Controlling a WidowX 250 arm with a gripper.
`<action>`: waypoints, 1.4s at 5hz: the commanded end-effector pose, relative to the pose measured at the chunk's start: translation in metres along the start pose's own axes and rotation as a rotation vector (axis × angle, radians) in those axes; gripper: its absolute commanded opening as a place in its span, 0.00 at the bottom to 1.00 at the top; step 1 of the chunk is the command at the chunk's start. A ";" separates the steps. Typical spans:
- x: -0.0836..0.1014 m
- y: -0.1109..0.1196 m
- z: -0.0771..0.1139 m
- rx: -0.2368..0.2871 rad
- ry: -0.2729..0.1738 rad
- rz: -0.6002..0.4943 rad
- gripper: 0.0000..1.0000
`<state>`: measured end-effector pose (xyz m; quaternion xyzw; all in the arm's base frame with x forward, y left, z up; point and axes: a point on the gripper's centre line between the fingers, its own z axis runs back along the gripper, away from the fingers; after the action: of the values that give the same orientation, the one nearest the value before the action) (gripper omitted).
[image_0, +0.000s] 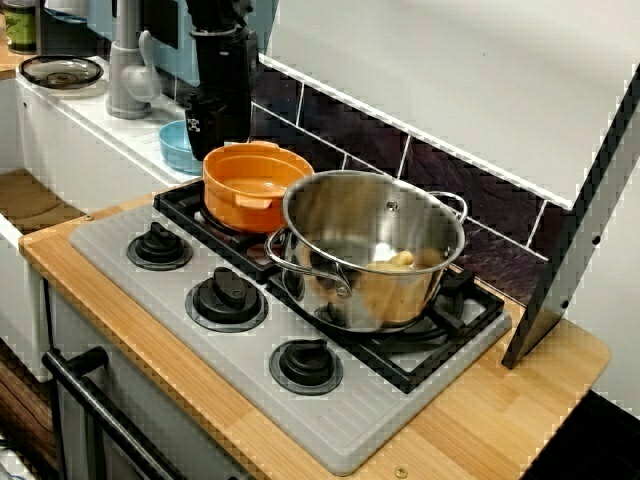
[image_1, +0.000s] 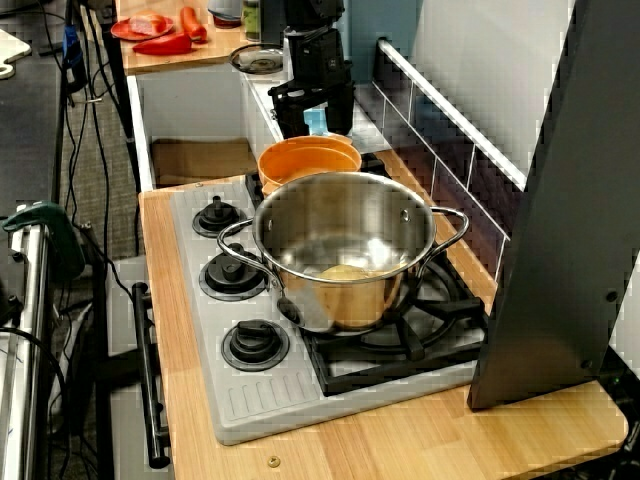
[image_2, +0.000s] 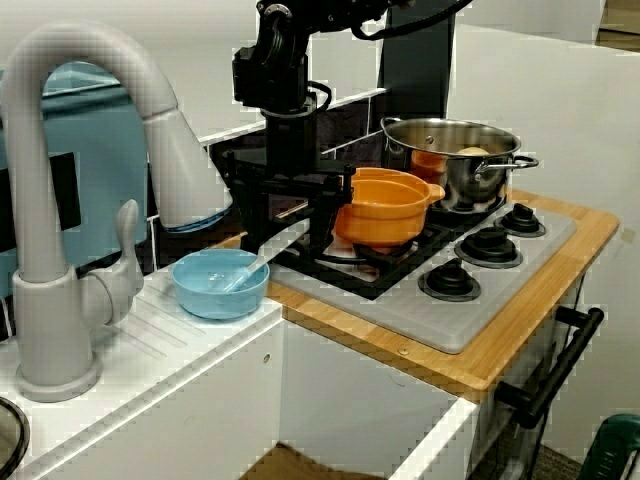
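Nearest in the view from the sink side stood the grey faucet. Just past it, on the white sink ledge, was a blue bowl with a pale spoon leaning inside.

The gripper hung straight down past the bowl, which lay at about its seven o'clock. Its jaws were spread wide with the pale spoon's handle between them. I judge that this upright, open pose kept both fingers clear of the rims on either side.

At the gripper's three o'clock sat the orange pot, on the black grate over the burner nearest the sink and on the wall side. Its near rim was just beside one finger, but whether they touched I could not tell. The pot stood level on the grate bars, probably because they bore its flat base evenly.

It was a squat, round, glossy orange pot with thick walls. Short lug handles stuck out at the rim, and its inside looked bare in the view across the knobs.

Farther off, at the orange pot's one o'clock, stood a taller steel pot on the next burner, close to the orange one. A yellowish lump lay on its bottom. Black knobs ran along the stove's front edge — all apart from the pots.
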<state>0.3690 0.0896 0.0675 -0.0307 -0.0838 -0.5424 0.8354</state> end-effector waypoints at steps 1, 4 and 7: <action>0.000 0.012 0.012 0.038 -0.010 -0.005 1.00; 0.010 0.016 0.002 0.013 0.003 -0.014 1.00; 0.011 0.021 -0.004 0.018 0.029 0.009 0.00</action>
<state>0.3862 0.0866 0.0507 -0.0348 -0.0593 -0.5358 0.8416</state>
